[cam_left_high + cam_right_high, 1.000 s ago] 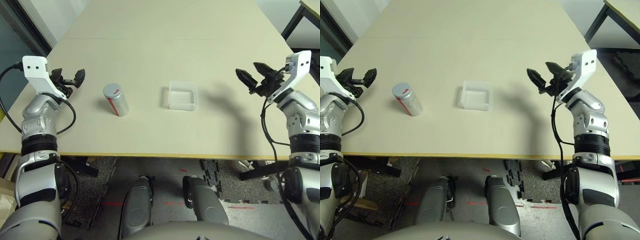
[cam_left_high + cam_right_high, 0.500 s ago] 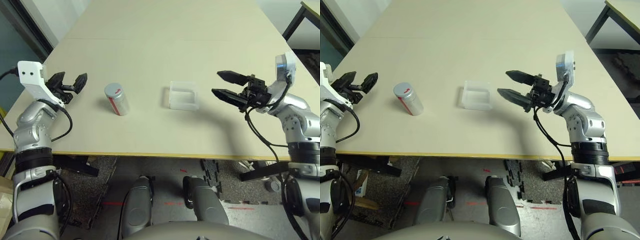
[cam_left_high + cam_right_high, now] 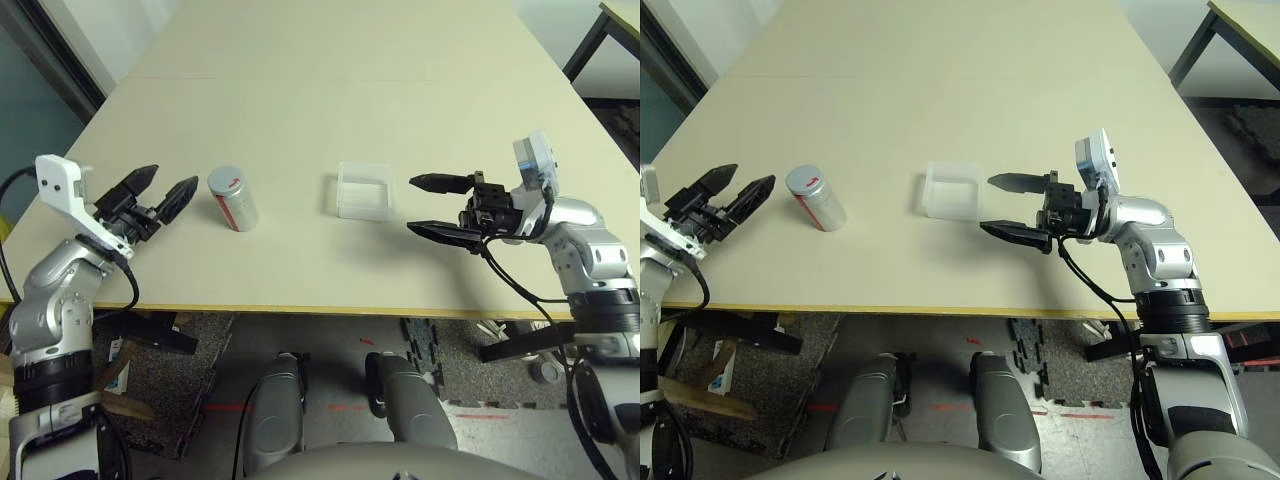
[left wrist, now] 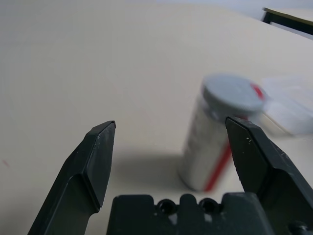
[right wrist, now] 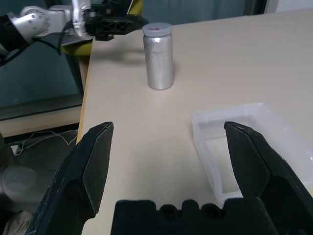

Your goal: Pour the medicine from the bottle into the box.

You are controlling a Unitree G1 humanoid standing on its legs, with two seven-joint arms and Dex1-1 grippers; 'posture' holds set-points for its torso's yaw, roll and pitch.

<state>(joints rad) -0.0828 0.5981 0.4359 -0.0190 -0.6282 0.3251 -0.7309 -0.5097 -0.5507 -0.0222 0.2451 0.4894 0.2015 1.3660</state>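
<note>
Left eye view: near the table (image 3: 330, 60)'s near edge, the left gripper (image 3: 157, 191) and right gripper (image 3: 432, 207) both gape. Between them stand the capped bottle (image 3: 231, 199), upright, and the box (image 3: 365, 191), apart, with bare tabletop beyond. No readable writing.

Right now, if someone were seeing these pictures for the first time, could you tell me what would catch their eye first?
Two open black end effectors face inward over the beige table: the left end effector just left of the capped, upright bottle, the right end effector just right of the box. The bottle and the clear box stand apart near the table's front edge, neither touched.
</note>
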